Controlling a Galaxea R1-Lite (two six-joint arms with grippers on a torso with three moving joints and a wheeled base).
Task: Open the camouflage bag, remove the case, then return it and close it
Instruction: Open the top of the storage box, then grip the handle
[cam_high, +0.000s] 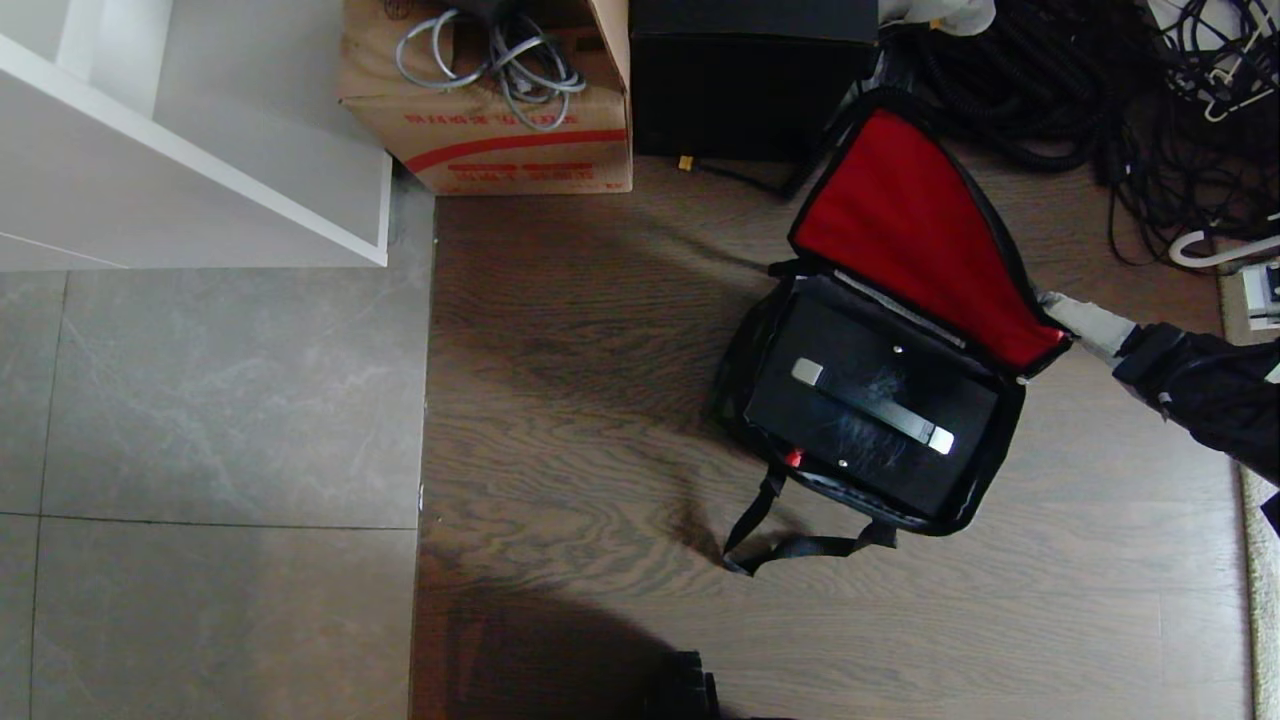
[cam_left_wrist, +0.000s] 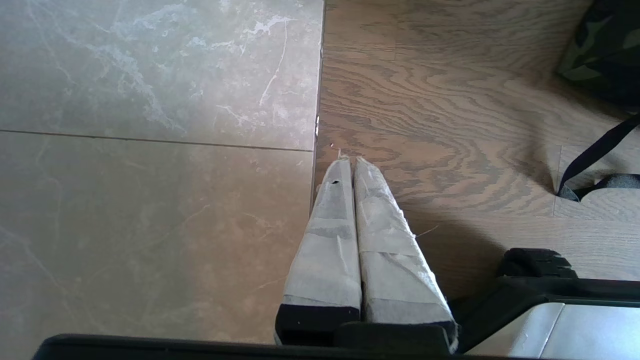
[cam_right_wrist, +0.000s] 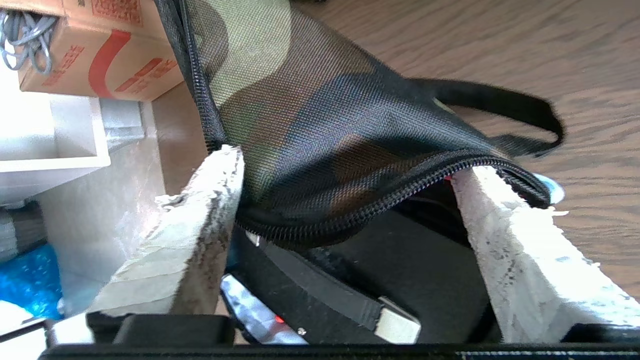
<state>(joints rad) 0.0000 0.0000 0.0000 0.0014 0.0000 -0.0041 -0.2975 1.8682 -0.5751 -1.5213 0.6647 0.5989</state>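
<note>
Dark wood floor (cam_high: 560, 420) beside grey tile (cam_high: 210, 400); cardboard box (cam_high: 500, 120) beyond.

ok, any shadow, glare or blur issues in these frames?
Head view: dark shadow on the wood floor at bottom centre, case readable. Right wrist: blown-out white along one edge, bag strap smeared. Left wrist: dark shadow on the wood right of the fingers, sharp.

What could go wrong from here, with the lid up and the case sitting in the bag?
1. The right gripper is open around the lid edge of the camouflage bag; unsupported, the lid may flop back over the case.
2. The bag strap trails on the floor and could snag.
3. The left gripper is shut and parked away, so nothing steadies the bag.
</note>
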